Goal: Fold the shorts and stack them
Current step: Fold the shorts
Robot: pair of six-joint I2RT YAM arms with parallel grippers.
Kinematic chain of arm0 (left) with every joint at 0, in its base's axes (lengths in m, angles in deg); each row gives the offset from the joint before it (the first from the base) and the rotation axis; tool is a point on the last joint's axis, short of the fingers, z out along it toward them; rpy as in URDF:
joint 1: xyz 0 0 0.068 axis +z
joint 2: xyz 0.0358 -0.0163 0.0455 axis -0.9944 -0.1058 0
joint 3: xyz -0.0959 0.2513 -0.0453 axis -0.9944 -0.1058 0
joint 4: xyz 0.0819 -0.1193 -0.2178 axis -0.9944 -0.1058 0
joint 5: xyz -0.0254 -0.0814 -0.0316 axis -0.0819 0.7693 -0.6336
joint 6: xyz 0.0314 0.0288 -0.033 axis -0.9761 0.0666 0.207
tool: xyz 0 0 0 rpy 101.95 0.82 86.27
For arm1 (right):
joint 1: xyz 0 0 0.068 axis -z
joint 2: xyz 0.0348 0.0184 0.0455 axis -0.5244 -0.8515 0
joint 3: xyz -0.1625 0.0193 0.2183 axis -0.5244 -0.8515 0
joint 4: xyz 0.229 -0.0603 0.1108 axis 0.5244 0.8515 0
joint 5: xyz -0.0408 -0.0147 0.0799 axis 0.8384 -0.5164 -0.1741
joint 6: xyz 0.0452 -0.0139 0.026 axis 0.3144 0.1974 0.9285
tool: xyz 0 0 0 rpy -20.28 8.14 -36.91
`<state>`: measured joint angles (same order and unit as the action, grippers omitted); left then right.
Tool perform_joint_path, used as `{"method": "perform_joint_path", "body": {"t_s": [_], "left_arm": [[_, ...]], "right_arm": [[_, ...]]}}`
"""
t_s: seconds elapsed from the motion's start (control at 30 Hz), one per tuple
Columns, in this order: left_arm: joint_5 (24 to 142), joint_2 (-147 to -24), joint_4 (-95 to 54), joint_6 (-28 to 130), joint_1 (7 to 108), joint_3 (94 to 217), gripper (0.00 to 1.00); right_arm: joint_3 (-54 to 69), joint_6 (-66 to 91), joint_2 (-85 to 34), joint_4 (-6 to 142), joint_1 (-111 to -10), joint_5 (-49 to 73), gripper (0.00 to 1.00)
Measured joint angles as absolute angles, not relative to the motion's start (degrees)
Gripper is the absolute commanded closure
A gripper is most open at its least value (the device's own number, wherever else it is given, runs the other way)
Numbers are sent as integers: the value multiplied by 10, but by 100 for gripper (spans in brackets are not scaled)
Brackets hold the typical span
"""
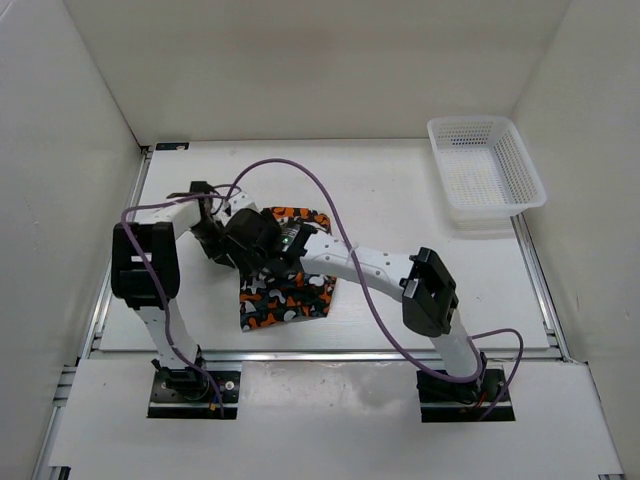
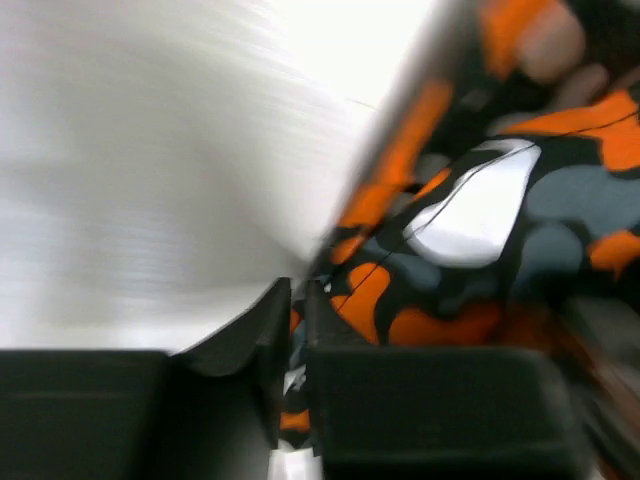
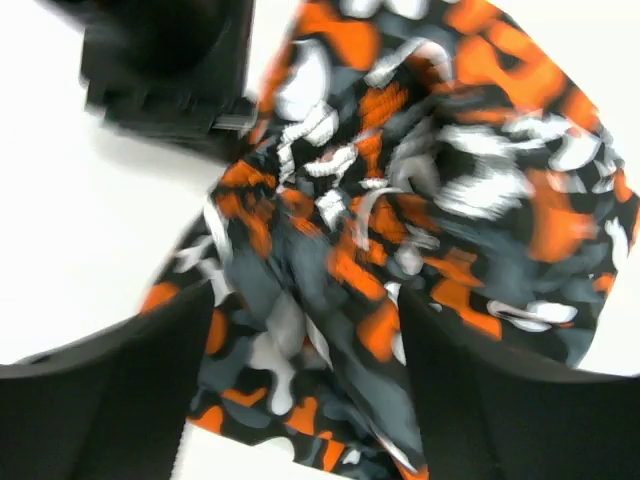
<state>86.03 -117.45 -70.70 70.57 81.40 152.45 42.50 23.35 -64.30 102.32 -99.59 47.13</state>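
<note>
The shorts [image 1: 290, 297], with an orange, black, grey and white blotch print, lie bunched on the white table in the middle of the top view. My left gripper [image 1: 216, 240] is at their left edge. In the left wrist view it [image 2: 298, 300] is shut on a fold of the shorts [image 2: 480, 200]. My right gripper [image 1: 255, 240] reaches in from the right, over the shorts' upper left part. In the right wrist view it [image 3: 303, 300] is open, its fingers [image 3: 120, 390] straddling the crumpled shorts [image 3: 420, 180]. The left gripper [image 3: 170, 70] shows there at top left.
A white plastic mesh basket [image 1: 470, 122] stands at the back right of the table. White walls enclose the table on three sides. Purple cables loop over both arms above the shorts.
</note>
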Motion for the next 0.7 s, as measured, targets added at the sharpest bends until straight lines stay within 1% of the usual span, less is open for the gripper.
{"method": "perform_joint_path", "body": {"t_s": [0.03, 0.07, 0.1, 0.13, 0.17, 0.23, 0.27, 0.3, 0.33, 0.4, 0.43, 0.53, 0.6, 0.67, 0.7], "left_arm": [[859, -1168, -711, 702, 829, 1524, 67], [857, -1160, -714, 698, 844, 1524, 63], [855, -1150, -719, 694, 860, 1525, 58], [853, -1138, -726, 690, 875, 1527, 50], [849, -1128, -736, 684, 889, 1533, 48], [843, -1111, -753, 678, 905, 1555, 48], [842, -1103, -759, 673, 908, 1568, 52], [841, -1092, -762, 669, 906, 1579, 56], [840, -1081, -766, 665, 903, 1587, 60], [841, -1057, -772, 652, 885, 1600, 68], [841, -1048, -773, 648, 872, 1604, 68], [845, -1031, -778, 634, 815, 1615, 68], [849, -1034, -780, 627, 776, 1618, 72], [858, -1044, -781, 622, 739, 1619, 74], [865, -1051, -782, 620, 726, 1620, 75]], "right_arm": [[425, 229, -643, 1017, -997, 454, 10], [422, 225, -638, 1010, -998, 437, 7], [408, 222, -629, 993, -1000, 423, 7], [383, 220, -611, 975, -1000, 409, 7], [351, 220, -588, 964, -1000, 395, 7], [283, 224, -528, 944, -997, 375, 20], [239, 232, -487, 926, -992, 365, 31], [209, 237, -453, 921, -983, 360, 52], [177, 246, -418, 912, -971, 357, 64], [124, 271, -356, 898, -936, 356, 79], [104, 284, -334, 895, -915, 355, 82], [57, 320, -304, 886, -854, 344, 82], [34, 338, -305, 888, -823, 327, 82], [24, 350, -315, 898, -804, 305, 86], [24, 354, -325, 899, -799, 293, 86]]}}
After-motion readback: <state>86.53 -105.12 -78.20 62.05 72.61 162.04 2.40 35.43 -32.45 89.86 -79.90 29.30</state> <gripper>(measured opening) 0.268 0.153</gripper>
